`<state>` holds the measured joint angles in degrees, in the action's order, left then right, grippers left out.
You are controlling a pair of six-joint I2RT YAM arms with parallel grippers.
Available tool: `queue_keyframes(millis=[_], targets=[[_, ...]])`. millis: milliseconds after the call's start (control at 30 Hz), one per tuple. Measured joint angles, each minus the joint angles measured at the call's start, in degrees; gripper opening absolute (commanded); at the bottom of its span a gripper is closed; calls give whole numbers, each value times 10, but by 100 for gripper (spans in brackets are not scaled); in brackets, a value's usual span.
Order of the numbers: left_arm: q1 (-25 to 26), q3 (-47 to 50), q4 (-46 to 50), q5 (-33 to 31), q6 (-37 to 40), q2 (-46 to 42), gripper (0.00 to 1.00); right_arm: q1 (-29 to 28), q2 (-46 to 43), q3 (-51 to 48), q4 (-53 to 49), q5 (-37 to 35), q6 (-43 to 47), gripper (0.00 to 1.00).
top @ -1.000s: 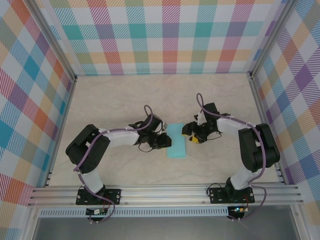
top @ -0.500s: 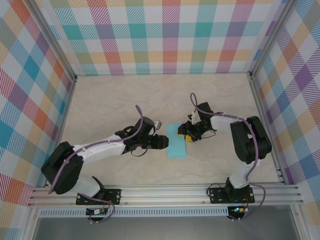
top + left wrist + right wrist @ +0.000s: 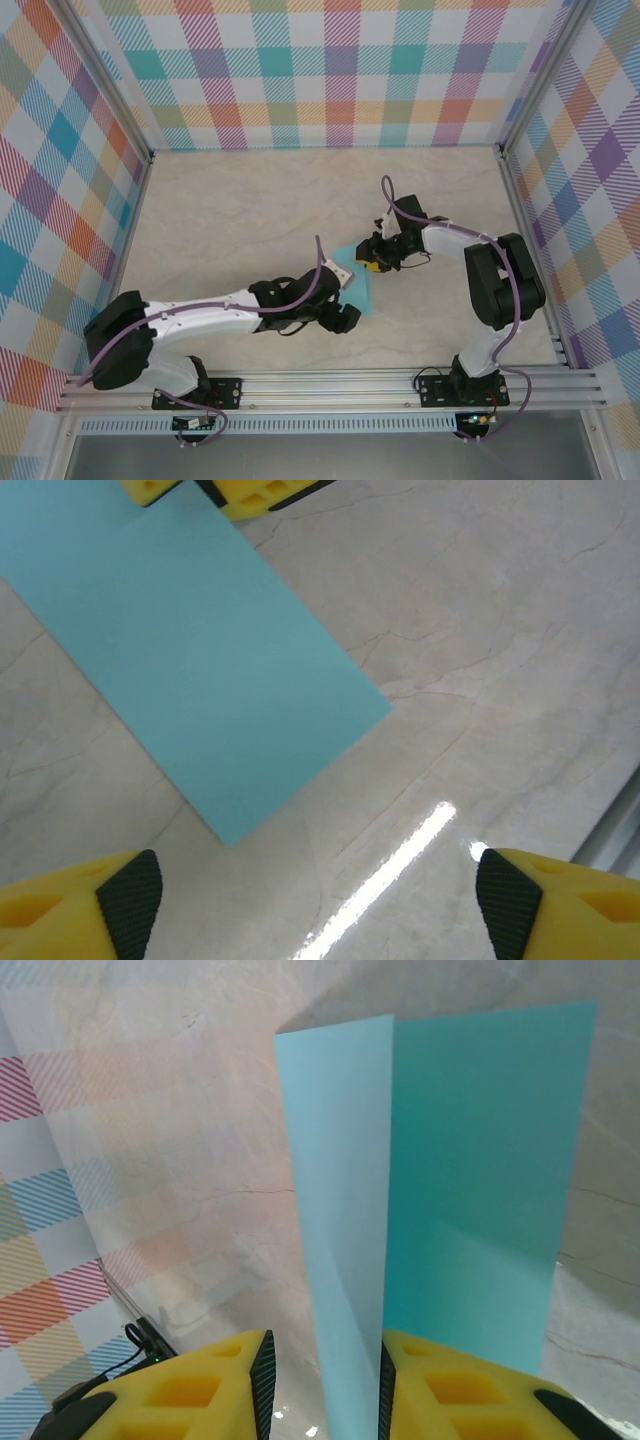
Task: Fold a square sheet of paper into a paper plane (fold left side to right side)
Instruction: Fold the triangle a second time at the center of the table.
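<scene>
The square sheet of paper (image 3: 357, 288), light turquoise, lies folded into a narrow rectangle on the marble table, and the left wrist view has it at upper left (image 3: 200, 650). In the right wrist view its paler upper layer (image 3: 340, 1160) stands up from the lower layer. That raised layer runs between my right gripper's (image 3: 325, 1380) jaws, against the right pad, with a gap to the left pad. My right gripper (image 3: 372, 262) is at the sheet's far right edge. My left gripper (image 3: 340, 318) hovers wide open (image 3: 318, 895) just near of the sheet, holding nothing. The paper plane is out of view.
The aluminium rail (image 3: 330, 385) runs along the near edge, close behind my left gripper, and shows at the left wrist view's right edge (image 3: 622, 820). Plaid walls (image 3: 330, 70) enclose the table on three sides. My right gripper's yellow fingers (image 3: 250, 492) reach the sheet's far corner.
My left gripper opened wide and swung from the sheet's left side toward the near edge. My right gripper's jaws narrowed around the sheet's far right edge, and the upper layer lifted.
</scene>
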<state>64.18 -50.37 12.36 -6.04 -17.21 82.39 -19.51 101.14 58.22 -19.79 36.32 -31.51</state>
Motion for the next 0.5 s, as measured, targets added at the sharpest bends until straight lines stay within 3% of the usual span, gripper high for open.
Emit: queue_keyframes(millis=[500], targets=[[63, -200, 111, -142, 32, 234, 92, -1, -2, 3, -22, 2, 0, 32]])
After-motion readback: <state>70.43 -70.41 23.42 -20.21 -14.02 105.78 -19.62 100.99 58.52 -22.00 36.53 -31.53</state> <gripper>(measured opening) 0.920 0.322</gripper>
